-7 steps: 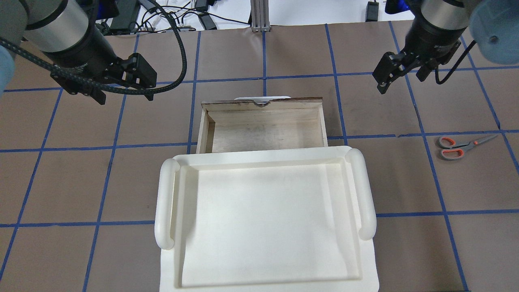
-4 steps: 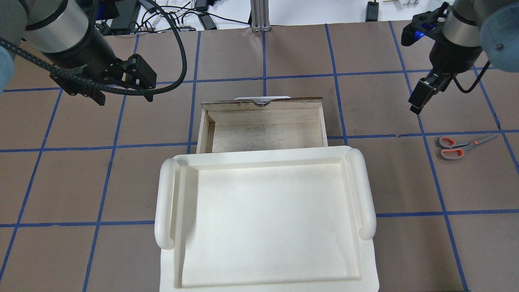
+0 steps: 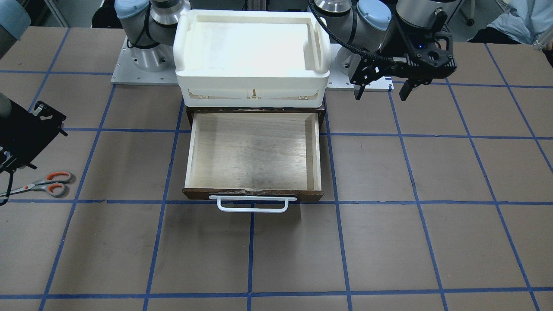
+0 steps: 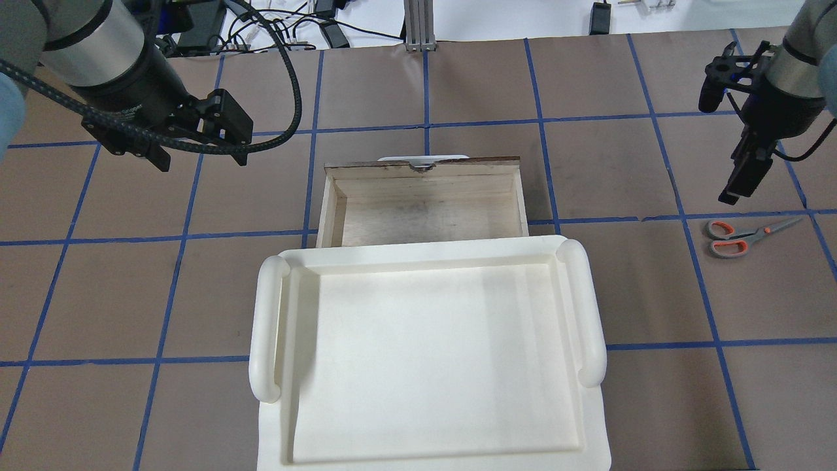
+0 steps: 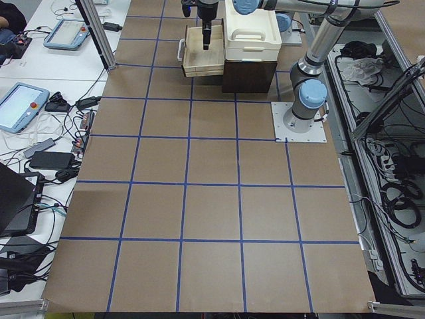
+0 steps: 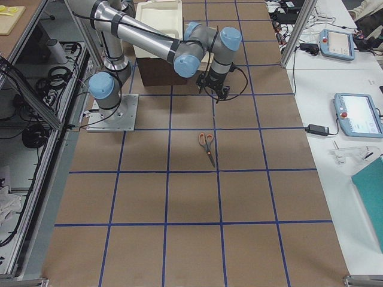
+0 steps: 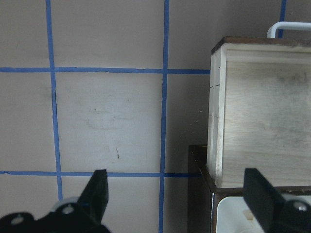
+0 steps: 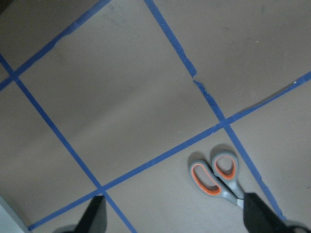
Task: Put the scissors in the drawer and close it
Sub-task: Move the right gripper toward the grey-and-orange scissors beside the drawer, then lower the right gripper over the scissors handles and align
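Observation:
The scissors [image 4: 745, 237] lie flat on the table at my right, orange-lined handles toward the drawer; they also show in the front view [image 3: 43, 183] and the right wrist view [image 8: 216, 177]. The drawer [image 4: 425, 216] is pulled open and empty, its white bar handle [image 3: 252, 204] on the far side. My right gripper [image 4: 735, 190] hangs open just beyond the scissors' handles, above the table; its fingers [image 8: 257, 216] frame the scissors from above. My left gripper [image 4: 199, 154] is open and empty, held above the table left of the drawer.
A white plastic bin [image 4: 425, 255] sits on the dark cabinet [image 3: 255, 111] that the drawer slides out of. Brown table with a blue tape grid. An operator's sleeve [image 3: 518, 21] shows at the table's corner.
My right gripper has swung to the right and down toward the scissors, turning as it went. The left arm, drawer and scissors have not moved.

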